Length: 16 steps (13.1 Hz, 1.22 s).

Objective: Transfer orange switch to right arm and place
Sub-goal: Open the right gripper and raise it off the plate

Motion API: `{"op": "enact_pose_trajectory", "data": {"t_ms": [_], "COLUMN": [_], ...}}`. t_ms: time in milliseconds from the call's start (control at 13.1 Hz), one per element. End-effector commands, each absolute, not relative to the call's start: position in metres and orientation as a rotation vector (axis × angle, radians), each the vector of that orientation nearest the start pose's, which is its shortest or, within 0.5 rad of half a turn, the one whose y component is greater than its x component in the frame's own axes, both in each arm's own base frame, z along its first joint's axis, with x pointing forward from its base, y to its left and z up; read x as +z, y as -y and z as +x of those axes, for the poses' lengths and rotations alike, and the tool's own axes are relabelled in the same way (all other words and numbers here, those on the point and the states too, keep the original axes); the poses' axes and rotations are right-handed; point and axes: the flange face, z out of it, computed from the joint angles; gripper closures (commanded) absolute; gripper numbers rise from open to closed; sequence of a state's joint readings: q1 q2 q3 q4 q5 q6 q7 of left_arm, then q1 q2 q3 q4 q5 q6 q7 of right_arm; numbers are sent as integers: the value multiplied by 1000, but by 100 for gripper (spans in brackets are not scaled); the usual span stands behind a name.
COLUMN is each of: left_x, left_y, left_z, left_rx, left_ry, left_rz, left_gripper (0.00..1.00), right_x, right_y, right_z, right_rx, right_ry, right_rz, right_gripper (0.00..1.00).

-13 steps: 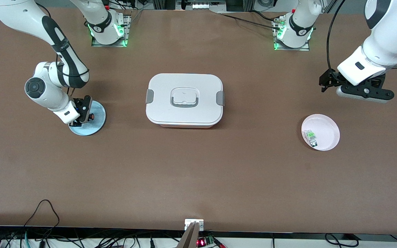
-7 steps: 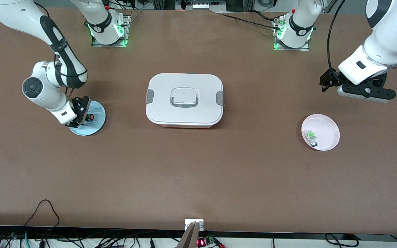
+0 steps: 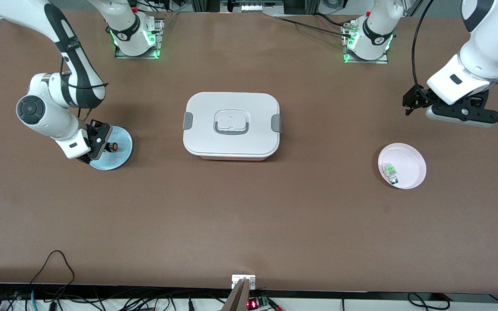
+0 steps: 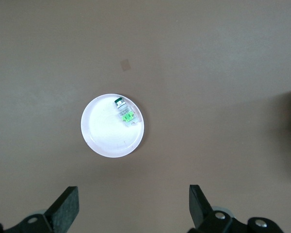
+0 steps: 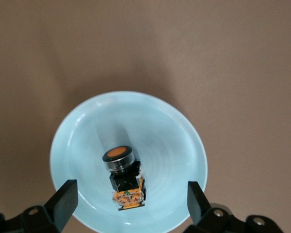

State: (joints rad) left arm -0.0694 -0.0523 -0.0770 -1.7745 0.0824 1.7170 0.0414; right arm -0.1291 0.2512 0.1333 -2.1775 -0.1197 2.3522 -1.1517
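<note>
Brown counter (image 3: 249,216): orange switch (image 5: 123,175) sits on the blue plate (image 5: 77,141) beneath the spread right pincer (image 5: 128,206), which should rise straight; left pincer (image 4: 131,208) waits, spread.

Bystanders on the brown counter

A white lidded box (image 3: 231,125) with grey side latches and a recessed grey handle sits mid-counter (image 3: 249,216). Toward the right arm's end lies a pale blue plate (image 3: 117,155). Toward the left arm's end, a pale pink plate (image 3: 409,162) holds a small clear-and-green component (image 3: 390,172) close to its rim; it lies slightly nearer the front camera than the box. Cables (image 3: 54,263) trail over the counter's near edge.
</note>
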Motion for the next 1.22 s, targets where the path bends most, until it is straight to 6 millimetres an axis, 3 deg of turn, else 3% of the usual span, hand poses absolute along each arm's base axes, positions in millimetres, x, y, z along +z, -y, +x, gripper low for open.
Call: {"op": "enact_pose_trajectory", "data": {"t_ms": [0, 152, 229, 305, 457, 686, 915, 991, 1144], "left_x": [590, 597, 594, 596, 592, 587, 581, 583, 584], "left_y": [67, 69, 68, 67, 46, 44, 41, 39, 40], "left_z": [545, 546, 545, 547, 553, 562, 565, 564, 563], "left_rx": [-2, -14, 27, 44, 60, 70, 88, 85, 85], "left_ry": [-262, -169, -120, -125, -118, -135, -116, -123, -122], "left_rz": [-3044, -3068, -3069, -3067, -3072, -3092, -3099, -3095, -3095], "left_gripper": [0, 0, 0, 0, 0, 0, 0, 0, 0], "right_x": [324, 351, 367, 386, 414, 453, 488, 502, 528], "right_y": [-19, -23, -35, -50, -60, -78, -108, -111, -113], "right_z": [564, 572, 576, 583, 590, 594, 587, 586, 584], "right_rx": [123, 150, 138, 113, 102, 36, 68, 83, 112], "right_ry": [1742, 1528, 1431, 1369, 1068, 685, 13, -95, -80], "right_rz": [-2634, -2736, -2772, -2810, -2948, -3071, -3121, -3130, -3164], "right_gripper": [0, 0, 0, 0, 0, 0, 0, 0, 0]}}
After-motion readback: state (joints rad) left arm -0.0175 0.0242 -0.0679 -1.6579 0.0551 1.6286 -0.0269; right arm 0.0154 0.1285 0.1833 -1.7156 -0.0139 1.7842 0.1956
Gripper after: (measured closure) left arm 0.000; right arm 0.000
